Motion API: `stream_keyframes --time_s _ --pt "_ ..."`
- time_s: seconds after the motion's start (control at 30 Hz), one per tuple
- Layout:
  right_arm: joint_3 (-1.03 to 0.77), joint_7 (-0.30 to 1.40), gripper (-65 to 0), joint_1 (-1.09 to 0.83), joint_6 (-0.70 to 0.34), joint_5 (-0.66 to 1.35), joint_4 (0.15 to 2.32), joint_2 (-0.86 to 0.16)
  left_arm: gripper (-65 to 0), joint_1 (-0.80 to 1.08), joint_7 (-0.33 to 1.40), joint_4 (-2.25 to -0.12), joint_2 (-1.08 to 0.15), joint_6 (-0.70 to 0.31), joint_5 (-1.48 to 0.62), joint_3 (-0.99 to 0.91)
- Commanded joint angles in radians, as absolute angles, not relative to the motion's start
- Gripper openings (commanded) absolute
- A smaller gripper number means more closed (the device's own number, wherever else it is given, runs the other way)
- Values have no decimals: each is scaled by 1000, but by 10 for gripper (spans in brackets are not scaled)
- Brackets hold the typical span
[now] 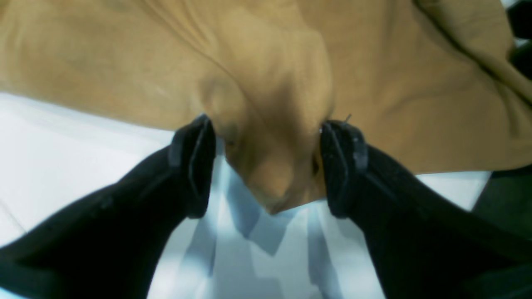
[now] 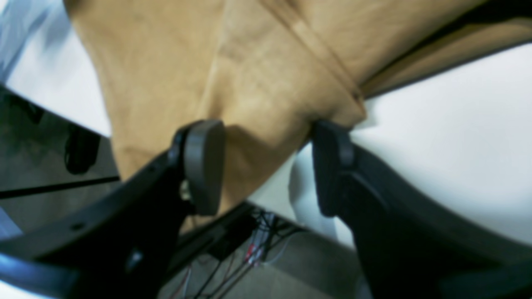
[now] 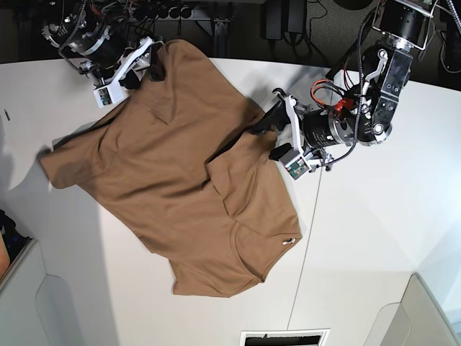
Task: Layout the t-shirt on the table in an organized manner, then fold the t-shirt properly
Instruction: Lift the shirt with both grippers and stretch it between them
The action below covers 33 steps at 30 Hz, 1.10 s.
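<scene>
Shirt (image 3: 173,173) cloth covers the middle of the white surface (image 3: 360,245), spread out but rumpled, with the neckline nearest the front edge and a small white label (image 3: 289,244) showing there; no writing on it can be read. A thin dark seam runs across the surface just right of the shirt.

Midway up the shirt's right edge, the left pincer (image 3: 268,137) reaches in sideways. Its wrist view shows what the overhead cannot: the jaws spread wide with a bunched fold of tan cloth (image 1: 270,166) pushed between them, touching the inside of one finger (image 1: 341,166), not squeezed.

Farthest back, at the shirt's top corner by the rear edge, sits the right pincer (image 3: 151,61). Its own blurred view shows the jaws standing apart either side of a hanging corner of cloth (image 2: 266,124), with the surface's edge and some loose wires below, none of which the overhead picture reveals. Neither pincer is clamped on the shirt.
</scene>
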State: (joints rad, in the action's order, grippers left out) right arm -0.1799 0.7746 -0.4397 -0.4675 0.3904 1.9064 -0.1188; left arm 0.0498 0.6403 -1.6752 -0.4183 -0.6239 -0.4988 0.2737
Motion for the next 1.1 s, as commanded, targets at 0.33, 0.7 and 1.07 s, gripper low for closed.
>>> stream_keyframes --time_s 0.33,0.7,1.07 --pt "-135 677 -650 -434 -480 400 1918 -97 -650 27 617 -1689 -427 -617 -433 269" --pt "-135 708 -650 -396 -535 432 1968 -97 -650 -6 660 -1690 -427 -698 -642 20" --pt "-123 813 -650 -397 -578 630 2084 -97 -650 -5 824 -1690 -477 -698 -1002 -359"
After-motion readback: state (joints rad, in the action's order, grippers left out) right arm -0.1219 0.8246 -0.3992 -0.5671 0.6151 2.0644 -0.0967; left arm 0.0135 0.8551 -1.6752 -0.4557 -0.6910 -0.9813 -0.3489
